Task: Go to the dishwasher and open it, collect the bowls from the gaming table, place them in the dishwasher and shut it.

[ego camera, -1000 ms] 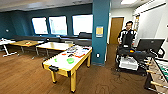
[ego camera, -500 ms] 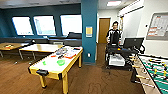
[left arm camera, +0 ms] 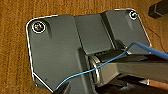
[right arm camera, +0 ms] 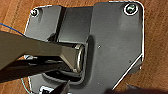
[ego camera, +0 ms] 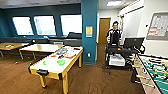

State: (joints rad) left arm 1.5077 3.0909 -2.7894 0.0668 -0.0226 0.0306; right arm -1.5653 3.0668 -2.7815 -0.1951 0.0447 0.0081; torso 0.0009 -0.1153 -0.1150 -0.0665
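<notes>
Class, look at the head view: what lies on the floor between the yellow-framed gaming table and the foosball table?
Brown carpet separates the gaming table from the foosball table, as the head view shows.

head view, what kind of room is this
Probably an office break or games room: a yellow-framed gaming table with a green bowl on it, a table-football table, and plain wooden tables by the windows.

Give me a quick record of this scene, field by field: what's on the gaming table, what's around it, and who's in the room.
gaming table: white top, yellow frame, left of centre
on it: green bowl, smaller green piece, mixed items at far end
right edge: table-football table
person: standing behind a cart
floor: carpet
</notes>
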